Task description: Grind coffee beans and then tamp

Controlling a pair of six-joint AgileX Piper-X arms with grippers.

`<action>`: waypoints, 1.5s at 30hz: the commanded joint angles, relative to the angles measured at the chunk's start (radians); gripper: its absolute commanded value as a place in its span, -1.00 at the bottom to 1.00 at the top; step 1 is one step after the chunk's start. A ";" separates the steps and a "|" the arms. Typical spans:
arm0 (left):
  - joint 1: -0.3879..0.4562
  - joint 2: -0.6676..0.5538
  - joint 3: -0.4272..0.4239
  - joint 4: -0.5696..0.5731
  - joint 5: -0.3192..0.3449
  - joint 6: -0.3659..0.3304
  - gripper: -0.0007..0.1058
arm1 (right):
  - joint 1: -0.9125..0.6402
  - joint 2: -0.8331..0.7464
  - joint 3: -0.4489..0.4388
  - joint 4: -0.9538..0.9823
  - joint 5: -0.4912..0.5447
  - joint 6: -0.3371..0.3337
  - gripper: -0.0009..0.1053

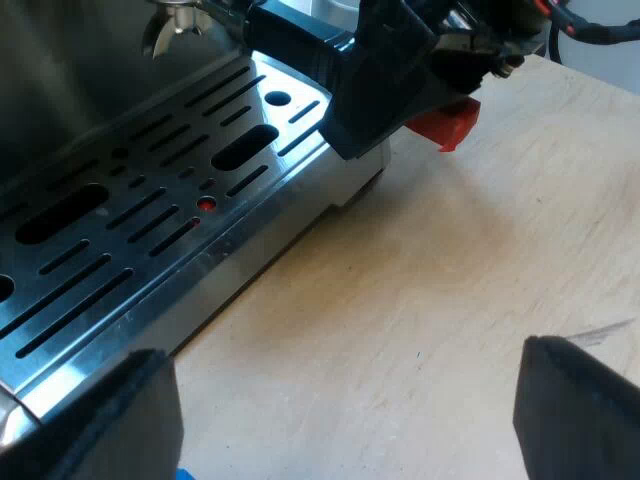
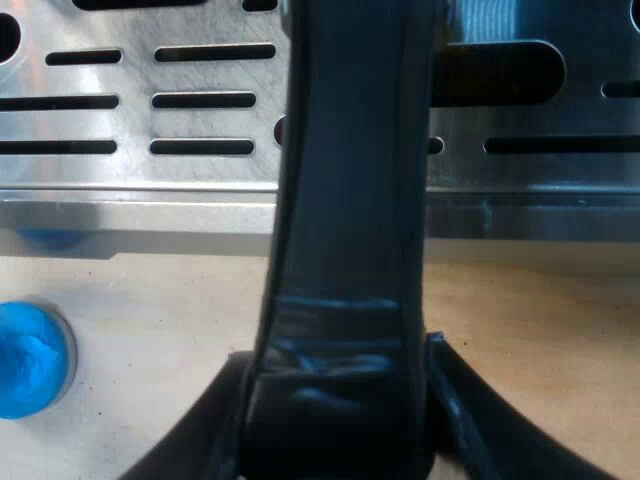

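espresso machine (image 1: pixel 60 120) is the biggest thing here, w/ its slotted drip tray (image 1: pixel 150 230) at the front and the bare wood table (image 1: pixel 450 300) just beside it. step in hand, as a judgement: the grind half of the task, w/ the holder held at the machine's front. its basket is hidden, so grounds or no grounds can't be told. next move prob calls for keeping the holder level and seating it for grinding, or, if dosed, setting it on the table to tamp, w/o knocking the tray.

right gripper (image 2: pixel 340 400) is clamped on the holder's dark handle (image 2: pixel 350 200), 1 finger pressed on each side, and the handle runs out over the tray's edge. the handle's red end (image 1: pixel 445 125) pokes out by the tray's corner, above the table. left gripper (image 1: pixel 345 400) hangs low over the table near the tray, its 2 fingers spread wide, holding and touching nothing. blue tamper (image 2: pixel 30 360) stands on the table near the tray's front, apart from both grippers.
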 commanded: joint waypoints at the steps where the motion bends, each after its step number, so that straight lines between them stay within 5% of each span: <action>1: -0.004 0.002 -0.002 -0.003 0.014 0.008 0.32 | 0.001 -0.004 -0.008 0.013 -0.014 -0.003 -0.98; 45: -0.004 0.002 -0.002 0.032 0.014 0.008 0.32 | 0.160 -0.043 -0.002 0.132 0.169 0.091 -0.98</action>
